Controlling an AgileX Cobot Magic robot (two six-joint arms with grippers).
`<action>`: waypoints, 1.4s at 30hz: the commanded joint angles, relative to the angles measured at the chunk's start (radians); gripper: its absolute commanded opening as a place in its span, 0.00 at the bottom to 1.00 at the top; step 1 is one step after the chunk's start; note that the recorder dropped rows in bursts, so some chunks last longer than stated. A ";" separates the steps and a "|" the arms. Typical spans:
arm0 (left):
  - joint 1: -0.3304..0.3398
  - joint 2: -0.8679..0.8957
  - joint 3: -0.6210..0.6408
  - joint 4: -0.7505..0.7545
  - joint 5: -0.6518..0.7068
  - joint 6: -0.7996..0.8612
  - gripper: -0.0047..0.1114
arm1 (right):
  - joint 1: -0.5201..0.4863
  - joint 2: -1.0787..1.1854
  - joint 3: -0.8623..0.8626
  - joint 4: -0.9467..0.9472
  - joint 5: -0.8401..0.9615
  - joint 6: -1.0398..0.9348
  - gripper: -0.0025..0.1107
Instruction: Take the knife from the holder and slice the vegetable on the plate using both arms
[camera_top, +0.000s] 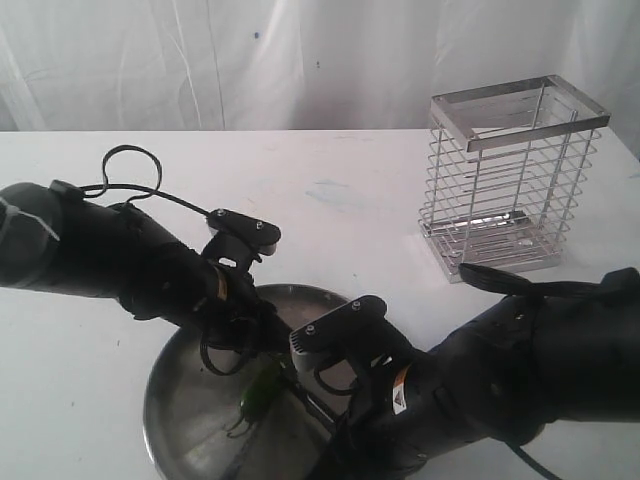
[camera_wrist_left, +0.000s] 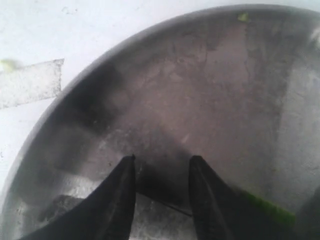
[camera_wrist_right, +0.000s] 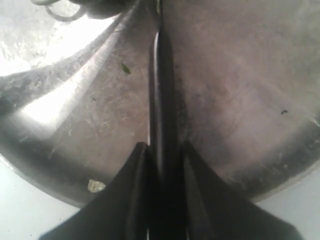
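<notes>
Two arms (camera_top: 100, 260) meet over the plate (camera_top: 185, 400), knife (camera_wrist_right: 162, 90) out of the holder (camera_top: 510, 180).
Right hand (camera_wrist_right: 162, 145) clamps the knife, blade across the plate; left hand (camera_wrist_left: 162, 159) stands parted, vegetable (camera_top: 262, 392) just beside one finger. A clean slice likely needs the vegetable steadied first, blade square.

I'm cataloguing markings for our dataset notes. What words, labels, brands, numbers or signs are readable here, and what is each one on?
No text is legible in any view.
Yellow label on the left arm: too small to read.
White label on the right arm: too small to read.
</notes>
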 joint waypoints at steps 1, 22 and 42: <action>-0.005 -0.014 0.015 -0.004 0.075 0.025 0.38 | 0.004 -0.001 -0.002 -0.007 0.013 -0.011 0.02; -0.005 0.013 0.018 -0.004 0.091 0.027 0.38 | 0.004 -0.001 -0.002 -0.008 0.043 -0.012 0.02; -0.005 -0.309 0.025 0.032 0.374 0.143 0.38 | 0.004 -0.001 -0.002 -0.008 0.100 -0.012 0.02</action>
